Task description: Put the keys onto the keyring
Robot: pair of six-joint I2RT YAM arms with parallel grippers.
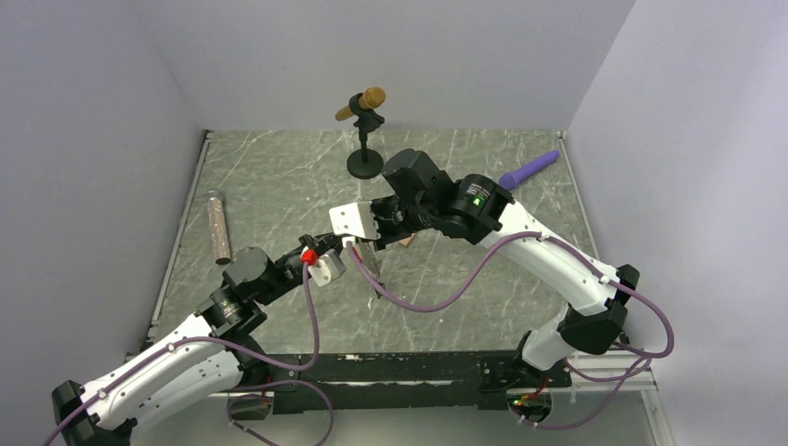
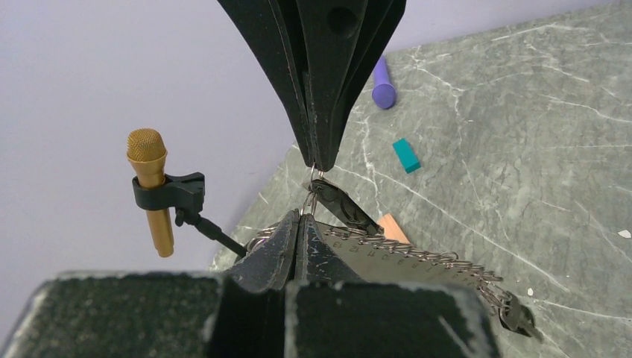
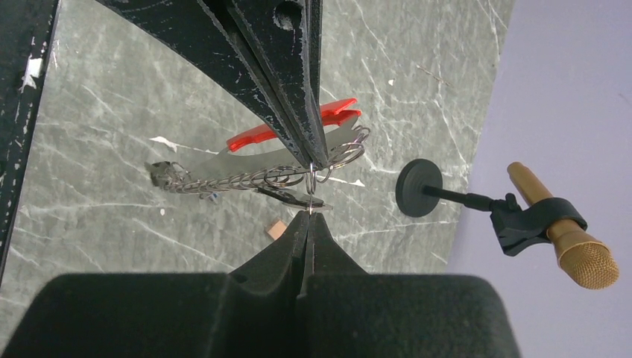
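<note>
1. Your left pincer (image 2: 299, 220) and right pincer (image 3: 308, 218) meet tip to tip above the table (image 1: 279, 186), both squeezed together.
2. Left clamps the keyring (image 3: 257, 136), chain trailing sideways.
3. Right seems to pinch the loop of one of the keys (image 2: 344, 210), directly between the tips.

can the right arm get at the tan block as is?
Probably not yet. The tan block lies bare on the table below, but the right claw is shut on a key and the left claw on the keyring. It must let go first.
</note>
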